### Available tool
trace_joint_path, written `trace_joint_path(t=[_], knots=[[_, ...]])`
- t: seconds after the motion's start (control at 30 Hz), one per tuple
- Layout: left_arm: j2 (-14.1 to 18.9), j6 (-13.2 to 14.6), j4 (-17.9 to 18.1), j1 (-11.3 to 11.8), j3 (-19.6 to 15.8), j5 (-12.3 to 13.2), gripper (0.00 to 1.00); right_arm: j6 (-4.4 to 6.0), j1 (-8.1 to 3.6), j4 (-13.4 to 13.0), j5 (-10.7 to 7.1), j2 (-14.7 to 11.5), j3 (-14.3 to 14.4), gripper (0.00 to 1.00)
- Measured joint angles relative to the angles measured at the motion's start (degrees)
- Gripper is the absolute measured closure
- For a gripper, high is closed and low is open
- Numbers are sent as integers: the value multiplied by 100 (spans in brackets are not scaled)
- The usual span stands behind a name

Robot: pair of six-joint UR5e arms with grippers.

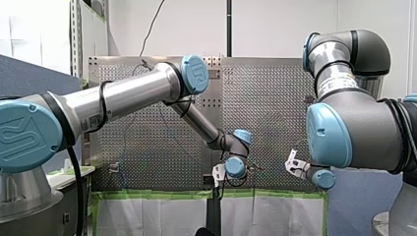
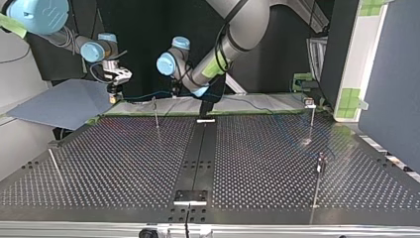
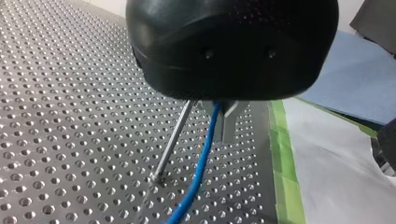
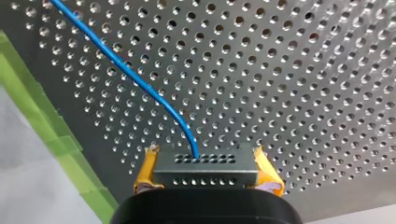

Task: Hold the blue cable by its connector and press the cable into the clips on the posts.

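Blue cable (image 4: 140,86), connector (image 4: 205,169) clamped in right pincer (image 4: 208,176), left pincer (image 3: 218,115) unclear, perforated metal table (image 4: 303,70), green tape (image 4: 42,116)

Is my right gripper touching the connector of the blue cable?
Touching. The right wrist view shows the connector held between the yellow pads of my right gripper, one pad pressed against each end, with no gap visible.

Bright even light; glare spots on perforated table (image 2: 124,163).

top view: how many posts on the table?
4 posts, by the top view: far left, far right, near right, near left. Others may be hidden.
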Motion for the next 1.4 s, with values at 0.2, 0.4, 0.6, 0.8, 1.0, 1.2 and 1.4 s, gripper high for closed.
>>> trace_joint_path(t=[0.2,0.4,0.6,0.8,1.0,1.2,1.4], knots=[[161,15,15,-19,-68,-15,100,-50,2,7,4,-5,-2,100],[183,36,120,5,-96,51,100,29,-22,-17,-47,-10,-52,100],[184,-22,374,33,-147,143,100,53,-23,6,-22,-10,-114,100],[176,-34,653,57,-154,235,100,101,-25,25,-3,-9,-228,100],[170,-35,793,92,-157,223,100,108,-8,122,1,-6,-342,100],[169,-35,811,106,-181,223,100,114,1,151,-2,-5,-378,100],[109,-35,803,107,-182,267,100,110,17,151,-5,-5,-380,100]])
